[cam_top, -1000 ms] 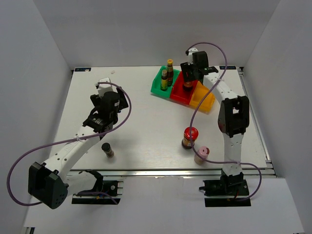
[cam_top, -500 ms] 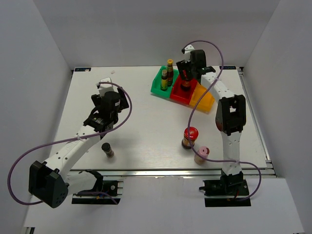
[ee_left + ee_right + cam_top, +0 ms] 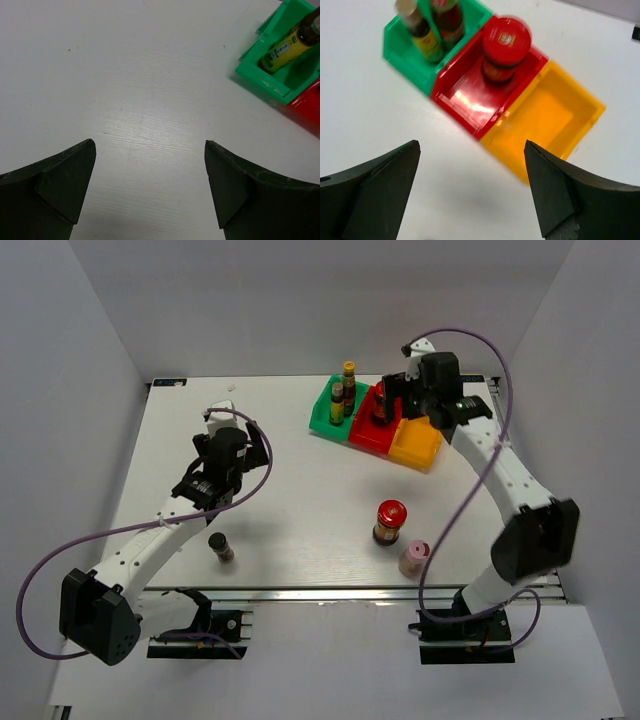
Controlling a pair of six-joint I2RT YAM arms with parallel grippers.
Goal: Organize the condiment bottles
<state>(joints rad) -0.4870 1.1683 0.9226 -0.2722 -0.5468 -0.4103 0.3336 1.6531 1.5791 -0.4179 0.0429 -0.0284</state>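
Note:
Two slim bottles, one yellow-capped and one tan-capped, stand in the green bin; they also show in the right wrist view. One red-lidded jar stands in the red bin. A second red-lidded jar, a pink-capped bottle and a black-capped shaker stand on the table near the front. My right gripper is open and empty, just right of the binned jar. My left gripper is open and empty over bare table.
The yellow bin is empty, to the right of the red bin. The green bin with two bottles shows at the top right of the left wrist view. White walls close in the table on three sides.
My right gripper has drawn back to the right from above the jar in the red bin, and its elbow has swung out right. The left arm has barely moved.

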